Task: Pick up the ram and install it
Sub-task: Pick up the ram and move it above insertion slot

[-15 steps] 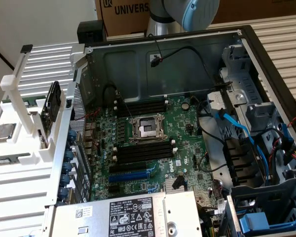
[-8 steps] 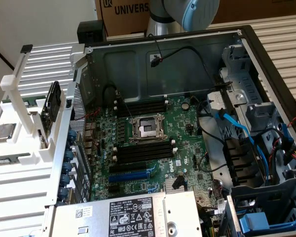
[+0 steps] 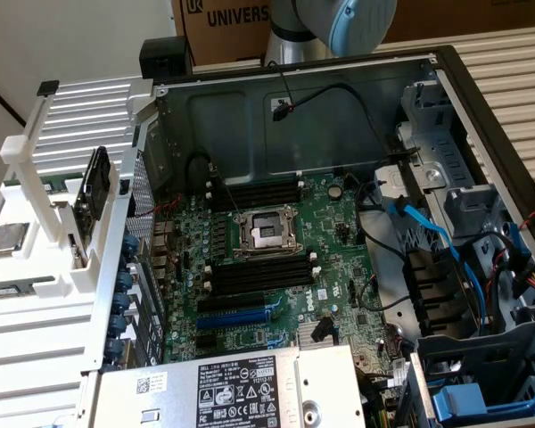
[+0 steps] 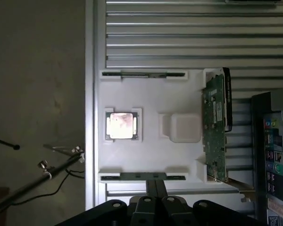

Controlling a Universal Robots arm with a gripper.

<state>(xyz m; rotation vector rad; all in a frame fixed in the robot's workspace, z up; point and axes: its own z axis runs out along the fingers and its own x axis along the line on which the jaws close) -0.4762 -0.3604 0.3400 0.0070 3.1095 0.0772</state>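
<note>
While the gripper (image 4: 156, 187) hangs with its fingers pressed together and nothing in them, the ram (image 4: 132, 176) lies flat in the white tray (image 4: 151, 96), close by the fingertips. In the outside view, that tray sits at the left edge of the frame. Farther right, the open computer (image 3: 232, 116) shows its long black slots (image 3: 259, 275) in the middle of the frame, and they look bare. So I think the job has hardly begun: the ram is not lifted yet and not fitted yet.
</note>
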